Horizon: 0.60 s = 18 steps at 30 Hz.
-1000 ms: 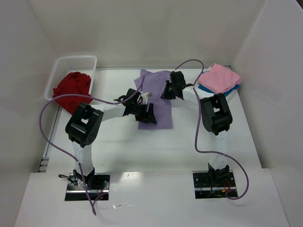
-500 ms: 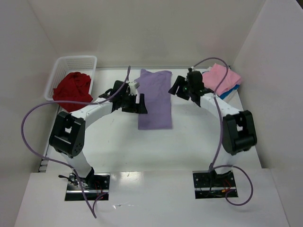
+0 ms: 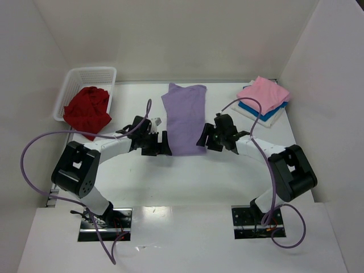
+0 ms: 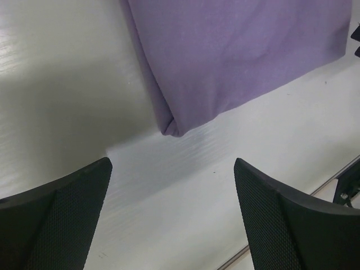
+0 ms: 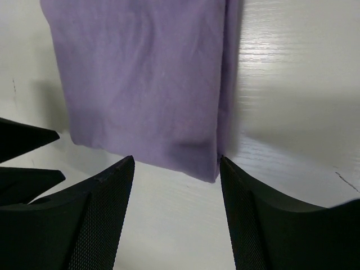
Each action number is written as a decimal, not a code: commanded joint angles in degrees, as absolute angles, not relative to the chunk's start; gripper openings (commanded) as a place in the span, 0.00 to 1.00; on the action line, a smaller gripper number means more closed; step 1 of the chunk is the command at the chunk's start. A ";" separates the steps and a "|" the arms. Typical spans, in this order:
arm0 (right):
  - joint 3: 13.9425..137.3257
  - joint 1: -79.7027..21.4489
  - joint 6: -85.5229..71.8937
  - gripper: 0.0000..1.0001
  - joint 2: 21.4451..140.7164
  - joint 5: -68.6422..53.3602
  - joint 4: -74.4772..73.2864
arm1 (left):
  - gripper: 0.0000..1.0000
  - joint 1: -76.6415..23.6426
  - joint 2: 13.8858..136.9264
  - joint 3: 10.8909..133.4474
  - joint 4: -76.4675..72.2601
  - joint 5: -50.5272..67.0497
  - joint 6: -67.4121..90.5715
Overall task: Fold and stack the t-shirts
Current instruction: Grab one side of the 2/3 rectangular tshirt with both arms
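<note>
Left end effector (image 3: 161, 143) and right end effector (image 3: 206, 139) stand spread beside the near corners of the lavender t-shirt (image 3: 185, 114); best pinch every layer at both corners together, then fold evenly

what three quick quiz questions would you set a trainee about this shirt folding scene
1. True or false: the left gripper is shut on the lavender shirt.
2. Which colour shirt lies directly under the pink shirt?
3. Where is the red shirt? A in the white basket, spilling over its near edge; B on the pink shirt; C under the lavender shirt.
Key: 1 false, it stands open; 2 the blue shirt; 3 A.
</note>
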<state>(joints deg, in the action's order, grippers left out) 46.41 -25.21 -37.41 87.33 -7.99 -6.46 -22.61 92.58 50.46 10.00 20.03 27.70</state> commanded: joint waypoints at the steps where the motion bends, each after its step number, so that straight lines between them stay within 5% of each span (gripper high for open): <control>1: 45.70 -24.87 -38.50 0.68 86.13 -5.71 -4.22 | 0.96 -22.50 90.26 49.05 2.91 19.78 32.60; 18: 43.60 -24.87 -37.44 0.65 91.05 -5.71 -2.82 | 0.74 -23.55 98.96 51.94 0.26 20.39 34.19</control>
